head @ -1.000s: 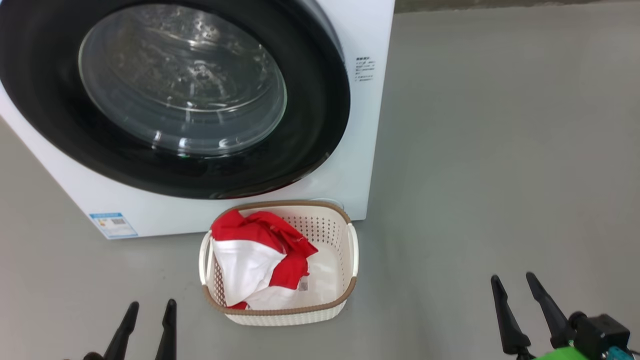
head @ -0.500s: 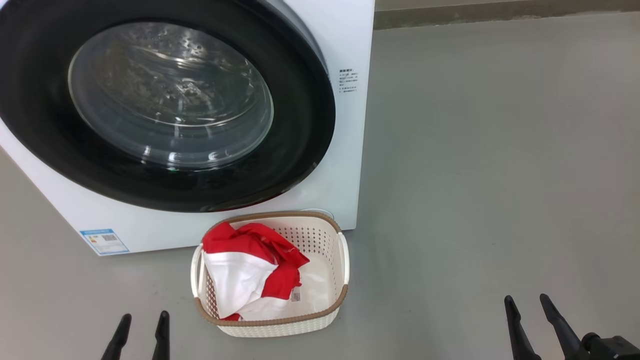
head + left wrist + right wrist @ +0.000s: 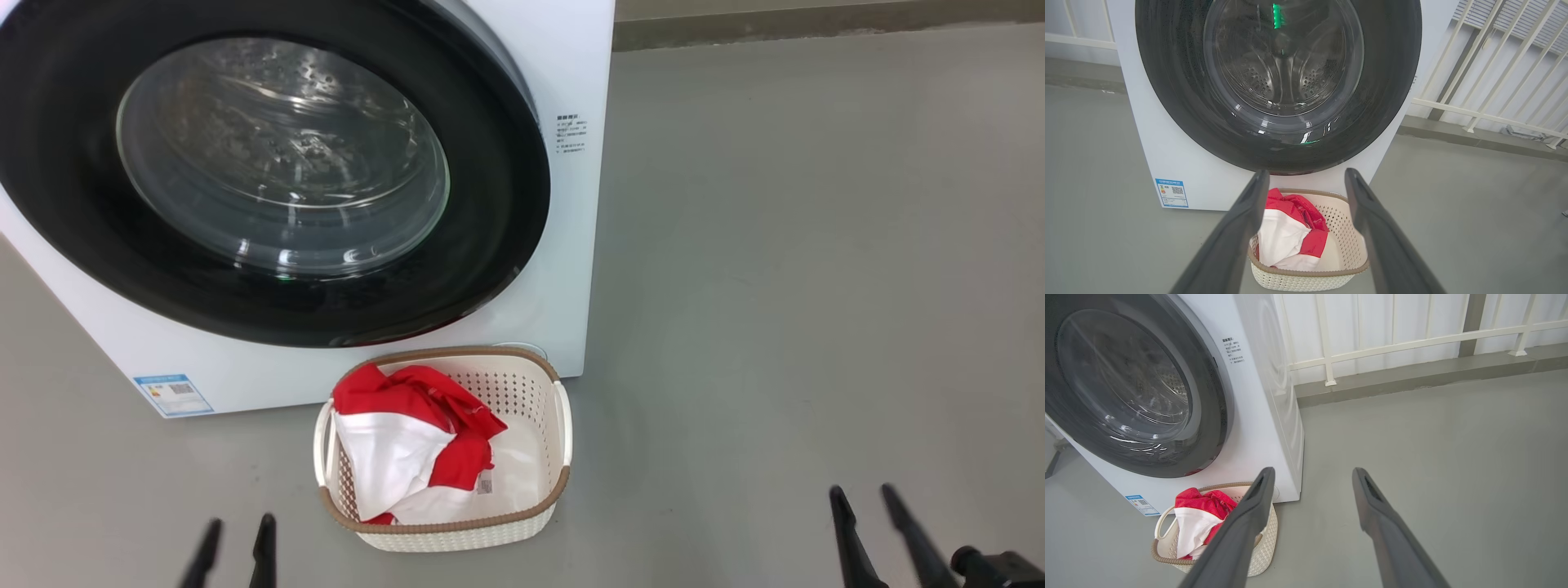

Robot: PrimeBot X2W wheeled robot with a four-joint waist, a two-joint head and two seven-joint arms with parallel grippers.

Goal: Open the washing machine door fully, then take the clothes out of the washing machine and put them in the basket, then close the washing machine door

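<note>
Clothes of bright red fabric with white panels (image 3: 408,445) lie crumpled in the left half of a small cream plastic rectangular basket with perforated sides and a brown woven-look rim (image 3: 457,539), at the lower centre of the head view. A small sticker (image 3: 486,483) shows on the basket's bare bottom. Just behind it, at the upper left, stands the big white front-loading washing machine (image 3: 571,269). Its large round washing machine door, with a glossy black rim and a bulging glass window (image 3: 490,245), lies flat against the front, and a small blue label (image 3: 173,394) sits at the lower left corner. Smooth grey floor (image 3: 800,286) lies open across the right half. The left gripper (image 3: 239,523) at the bottom left edge and the right gripper (image 3: 860,490) at the bottom right edge both stand well apart from the basket, with their fingers spread. In the left wrist view the two dark fingers (image 3: 1237,237) stand wide apart, framing the basket at the bottom centre, with the door above and a white railing (image 3: 1494,120) at the upper right. In the right wrist view the fingers are likewise spread wide. The left one crosses the basket's right edge at the lower left of the picture, and open floor runs right to a low grey kerb (image 3: 1412,377) under the railing.
</note>
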